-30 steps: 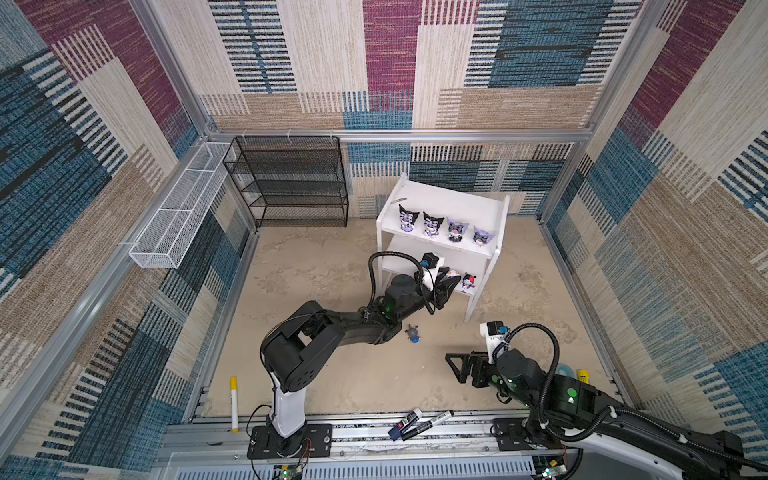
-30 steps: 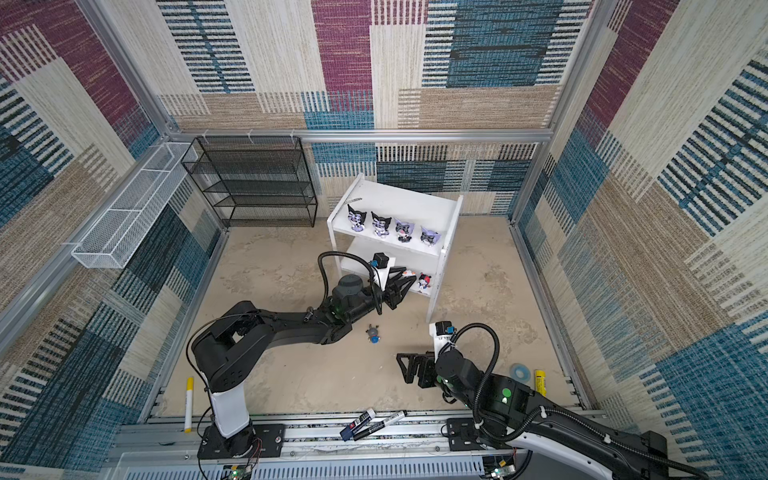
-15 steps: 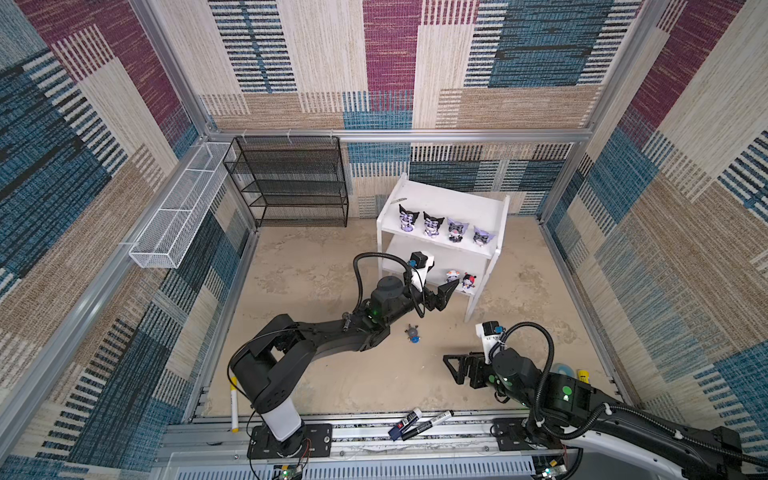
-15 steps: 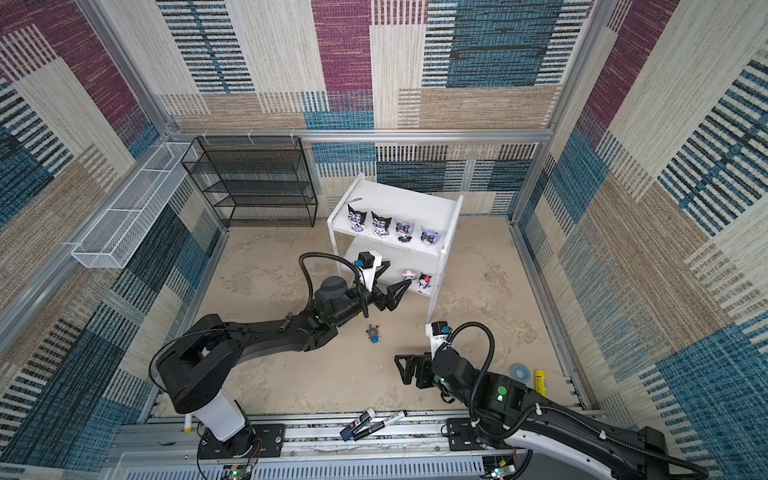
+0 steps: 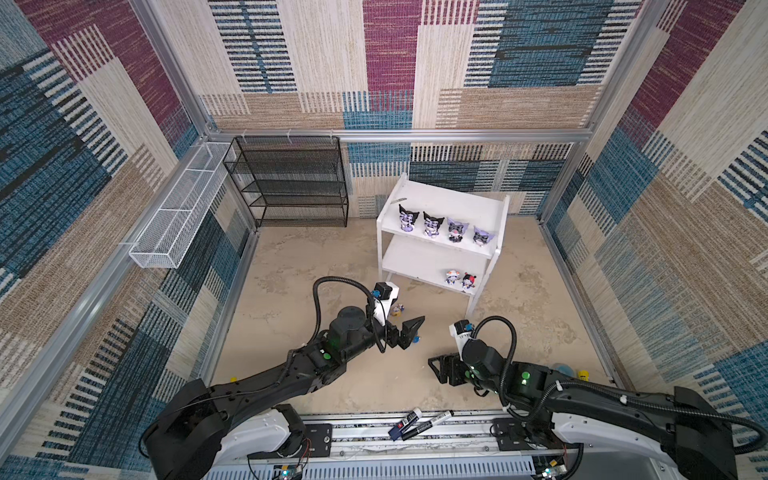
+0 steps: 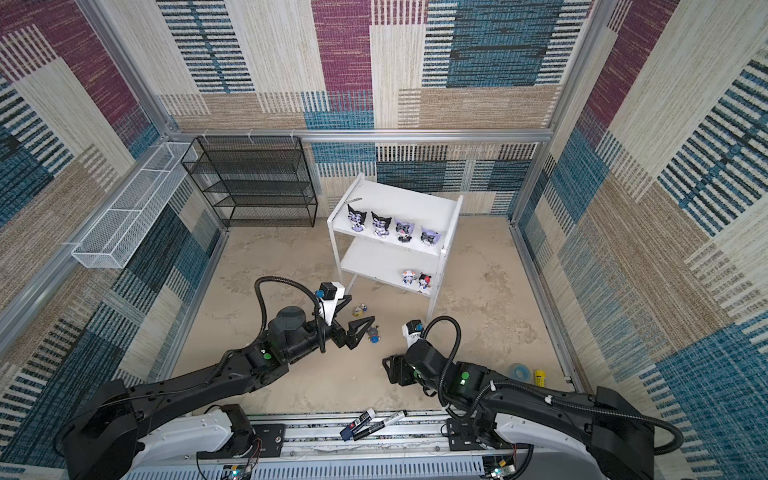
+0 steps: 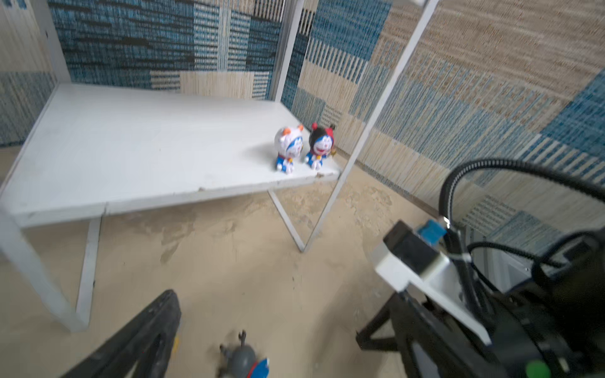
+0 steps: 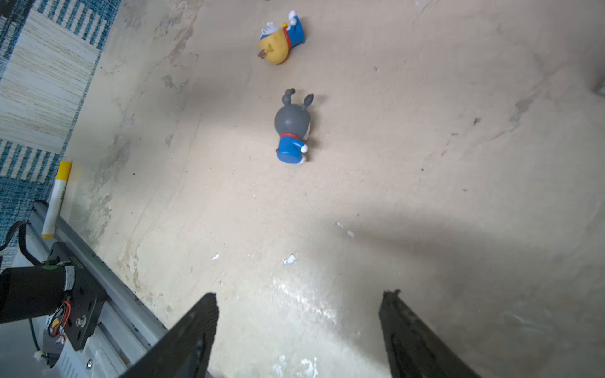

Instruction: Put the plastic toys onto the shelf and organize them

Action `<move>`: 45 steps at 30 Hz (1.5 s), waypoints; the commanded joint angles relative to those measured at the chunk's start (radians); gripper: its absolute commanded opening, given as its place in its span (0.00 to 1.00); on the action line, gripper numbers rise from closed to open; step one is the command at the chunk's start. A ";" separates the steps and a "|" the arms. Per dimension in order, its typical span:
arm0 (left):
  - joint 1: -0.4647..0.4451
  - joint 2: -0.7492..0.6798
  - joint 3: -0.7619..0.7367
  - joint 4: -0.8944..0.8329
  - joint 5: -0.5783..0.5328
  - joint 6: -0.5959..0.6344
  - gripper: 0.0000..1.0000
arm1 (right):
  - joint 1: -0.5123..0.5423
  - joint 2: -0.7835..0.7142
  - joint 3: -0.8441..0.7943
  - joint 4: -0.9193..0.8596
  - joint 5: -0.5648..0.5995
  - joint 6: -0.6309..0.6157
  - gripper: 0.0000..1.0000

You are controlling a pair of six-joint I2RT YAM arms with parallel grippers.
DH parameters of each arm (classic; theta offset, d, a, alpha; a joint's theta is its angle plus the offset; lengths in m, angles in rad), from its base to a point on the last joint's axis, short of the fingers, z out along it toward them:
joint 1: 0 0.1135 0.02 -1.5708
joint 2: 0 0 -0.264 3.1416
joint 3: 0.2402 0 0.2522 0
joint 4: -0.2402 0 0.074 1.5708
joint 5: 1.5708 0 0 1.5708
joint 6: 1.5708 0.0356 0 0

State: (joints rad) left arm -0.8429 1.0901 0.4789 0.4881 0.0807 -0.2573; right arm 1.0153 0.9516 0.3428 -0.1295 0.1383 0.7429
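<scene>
1. While both sets of jaws gape empty, the right gripper (image 8: 299, 294) faces the grey-hatted toy (image 8: 292, 129), lying toppled well ahead.
2. The left gripper (image 5: 412, 332) hangs just beside it; the yellow-hatted toy (image 8: 281, 39) lies beyond.
3. Shelf (image 5: 415, 257), farthest ahead: hooded four (image 5: 432, 224) and small pair (image 7: 288, 149) placed; two outstanding.

top pair: overhead, steep down, whole cell | left wrist: low, facing shelf (image 7: 147, 137) | right wrist: close over floor (image 8: 409, 170) | wrists share grey toy (image 8: 291, 126)

Black mesh rack (image 5: 286, 183), white wire basket (image 5: 178, 216) just beside it, two marker pens (image 5: 428, 424) together
</scene>
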 commanded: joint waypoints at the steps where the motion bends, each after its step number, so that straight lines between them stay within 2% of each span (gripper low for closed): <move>1: 0.001 -0.103 -0.067 -0.139 -0.042 -0.053 0.99 | -0.029 0.078 0.019 0.166 -0.057 -0.049 0.78; 6: 0.001 -0.325 -0.133 -0.330 -0.112 -0.055 0.99 | -0.077 0.256 0.076 0.268 -0.109 -0.089 0.76; 13: 0.001 -0.646 -0.158 -0.595 -0.212 -0.036 0.99 | -0.116 0.455 0.141 0.338 -0.115 -0.121 0.69; 18: 0.001 -0.764 -0.172 -0.676 -0.238 -0.050 0.99 | -0.121 0.523 0.175 0.347 -0.109 -0.125 0.69; 27: 0.001 -0.734 -0.170 -0.656 -0.235 -0.042 0.99 | -0.193 0.579 0.158 0.484 -0.205 -0.176 0.75; 33: 0.002 -0.703 -0.165 -0.641 -0.232 -0.038 0.99 | -0.213 0.637 0.199 0.542 -0.286 -0.222 0.75; 39: 0.001 -0.689 -0.158 -0.641 -0.231 -0.034 0.99 | -0.213 0.667 0.225 0.553 -0.302 -0.229 0.75; 41: 0.001 -0.690 -0.158 -0.640 -0.233 -0.034 0.99 | -0.213 0.659 0.226 0.567 -0.323 -0.239 0.75; 43: 0.001 -0.688 -0.160 -0.637 -0.233 -0.031 0.99 | -0.203 0.619 0.225 0.619 -0.397 -0.279 0.73; 45: 0.001 -0.685 -0.160 -0.636 -0.228 -0.032 0.99 | -0.134 0.531 0.227 0.657 -0.396 -0.363 0.73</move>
State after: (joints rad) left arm -0.8425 0.4007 0.3122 -0.1696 -0.1360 -0.2996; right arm 0.8268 1.5578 0.5617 0.3916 -0.1936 0.4858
